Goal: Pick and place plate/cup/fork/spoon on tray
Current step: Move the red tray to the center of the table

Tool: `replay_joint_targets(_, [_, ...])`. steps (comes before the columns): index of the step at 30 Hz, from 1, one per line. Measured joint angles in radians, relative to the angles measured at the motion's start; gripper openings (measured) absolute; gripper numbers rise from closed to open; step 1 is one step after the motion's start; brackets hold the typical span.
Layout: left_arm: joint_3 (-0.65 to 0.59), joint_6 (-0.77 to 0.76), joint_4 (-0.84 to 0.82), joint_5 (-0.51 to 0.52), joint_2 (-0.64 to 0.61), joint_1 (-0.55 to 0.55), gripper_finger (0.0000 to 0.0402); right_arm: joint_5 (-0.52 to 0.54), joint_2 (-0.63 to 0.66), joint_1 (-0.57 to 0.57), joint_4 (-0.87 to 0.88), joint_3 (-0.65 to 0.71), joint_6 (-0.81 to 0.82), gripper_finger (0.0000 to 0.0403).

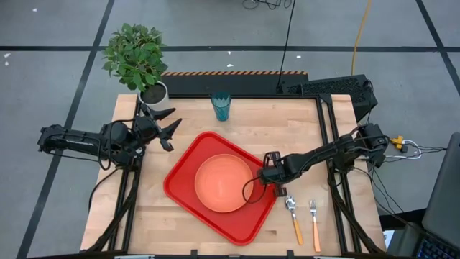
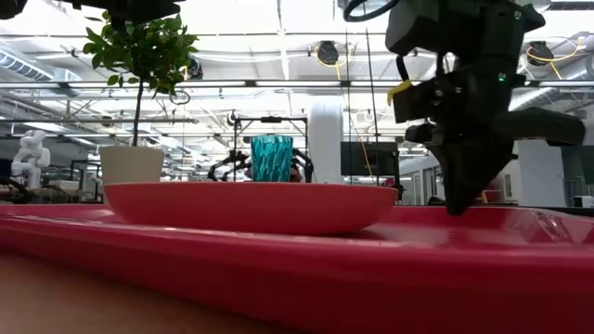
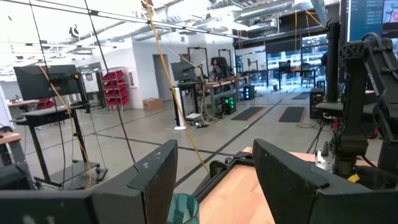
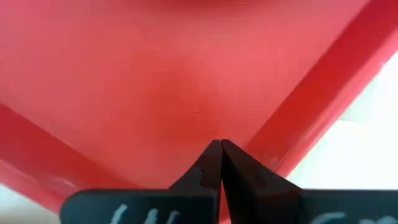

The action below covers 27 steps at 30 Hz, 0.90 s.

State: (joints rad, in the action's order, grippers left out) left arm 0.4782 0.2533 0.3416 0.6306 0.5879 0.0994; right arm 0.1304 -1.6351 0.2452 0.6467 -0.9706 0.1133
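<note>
Cutlery lies nearest the table's front edge, on bare wood off the tray's right corner: the spoon [image 1: 294, 216] and the fork [image 1: 314, 219] side by side, orange handles pointing toward the front, metal ends pointing toward the back, neither touching the tray.

Just behind them is my right gripper [image 1: 267, 170], over the tray's right corner, beside the plate's right edge. My right fingers [image 4: 214, 165] are pressed together with nothing between them, their tips pointing down at the red floor of the tray close to its raised rim. In the low view that gripper [image 2: 457, 204] hangs with its tip right at the tray surface; I cannot tell whether it touches.

The tray [image 1: 185, 193] sits turned diagonally on the middle of the table. It holds one thing: the plate [image 1: 223, 182], lying flat in the tray's centre, with nothing on it.

Farther back and to the left, my left gripper [image 1: 167, 129] hovers over the table's left edge, clear of the tray, its fingers [image 3: 155, 177] about half open and holding nothing.

Beyond that, near the back edge of the table, the cup [image 1: 221, 106] stands upright on the wood, well apart from the tray. At the back left corner stands a potted plant [image 1: 136, 57] in a white pot.
</note>
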Motion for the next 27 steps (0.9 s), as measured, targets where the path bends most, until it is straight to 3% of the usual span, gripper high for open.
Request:
replay_joint_targets(6, [0.0, 0.001, 0.0, 0.0, 0.0, 0.0, 0.0214, -0.03, 0.02, 0.005, -0.029, -0.078, 0.118, 0.0])
replay_joint_targets(12, [0.0, -0.001, 0.0, 0.0, 0.0, 0.0, 0.0214, 0.1, 0.028, -0.012, 0.016, -0.176, 0.244, 0.0])
replay_joint_targets(15, [0.0, -0.011, 0.0, 0.0, 0.0, 0.0, 0.0214, 0.08, 0.026, -0.05, 0.017, -0.182, 0.279, 0.0003])
replay_joint_targets(27, [0.0, -0.014, 0.0, 0.0, 0.0, 0.0, 0.0214, -0.024, 0.027, -0.191, 0.08, -0.153, 0.304, 0.0122])
